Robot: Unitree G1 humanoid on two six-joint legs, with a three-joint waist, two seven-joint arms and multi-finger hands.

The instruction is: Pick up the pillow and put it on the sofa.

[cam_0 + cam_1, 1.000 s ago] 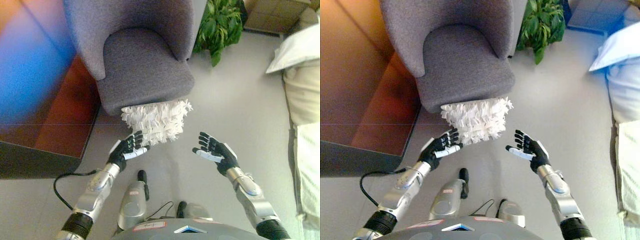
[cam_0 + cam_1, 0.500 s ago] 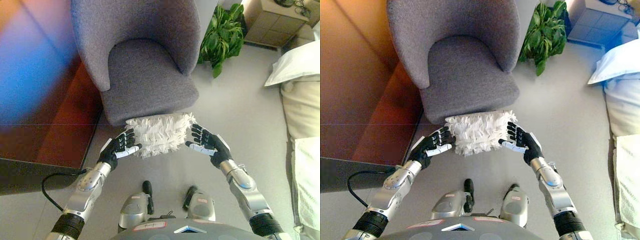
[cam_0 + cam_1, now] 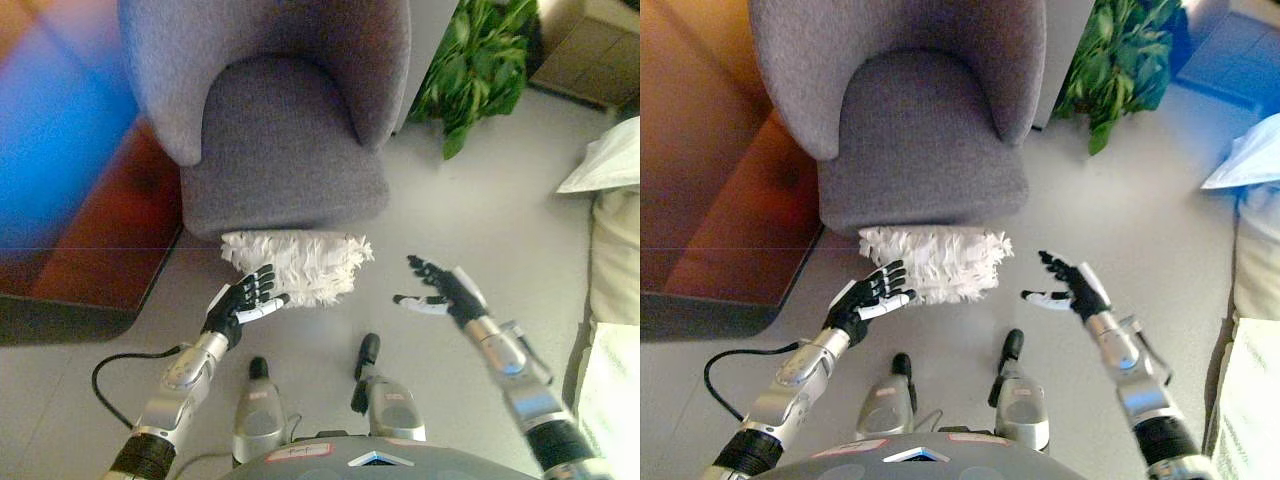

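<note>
A white shaggy pillow [image 3: 296,264] lies on the floor, leaning against the front of the grey sofa chair [image 3: 280,150]. My left hand [image 3: 242,300] is open, fingers spread, just at the pillow's lower left corner. My right hand [image 3: 442,291] is open too, out to the pillow's right with a clear gap of floor between them. The same pillow [image 3: 932,262] sits between both hands in the right eye view, left hand [image 3: 868,296] close, right hand [image 3: 1070,288] apart.
A green potted plant [image 3: 478,60] stands right of the chair. A dark reddish-brown cabinet surface [image 3: 90,250] runs along the left. Pale bedding and a white pillow [image 3: 612,230] lie at the right edge. Grey floor [image 3: 470,200] spreads between chair and bedding.
My right hand has pulled away from the pillow's right side, out to the right. The left hand stays near the pillow's left corner. The camera has shifted.
</note>
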